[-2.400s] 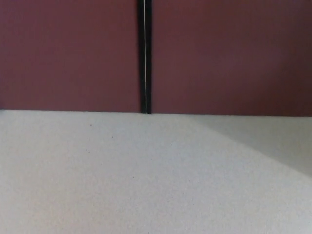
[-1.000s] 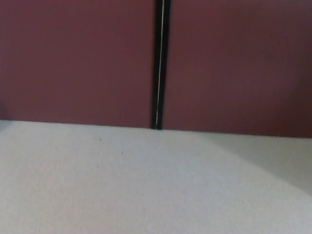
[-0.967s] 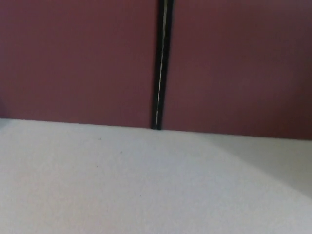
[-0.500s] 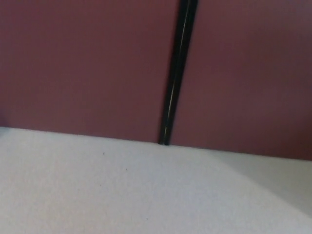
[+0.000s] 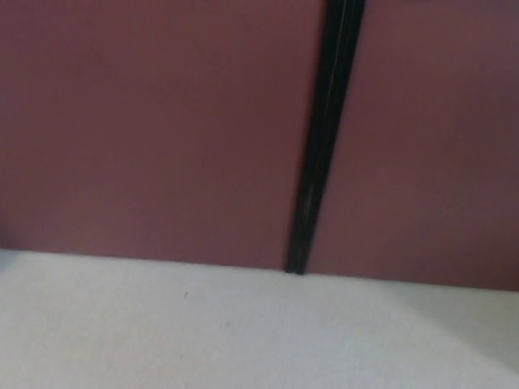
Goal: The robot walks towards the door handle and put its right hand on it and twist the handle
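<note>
Two dark red door leaves fill the upper part of the head view, a left leaf [image 5: 154,130] and a right leaf [image 5: 438,138]. A black vertical gap [image 5: 320,146] runs between them, leaning slightly to the right. No door handle shows in this view. Neither of my hands nor any part of my arms is in the picture.
Pale grey floor [image 5: 243,332] meets the foot of the doors along a line low in the picture. A darker shadow lies on the floor at the right [image 5: 470,316].
The whole picture has shifted: the doors now take up more of the view, their foot sits lower and the black gap stands further right and more tilted. The camera has moved.
</note>
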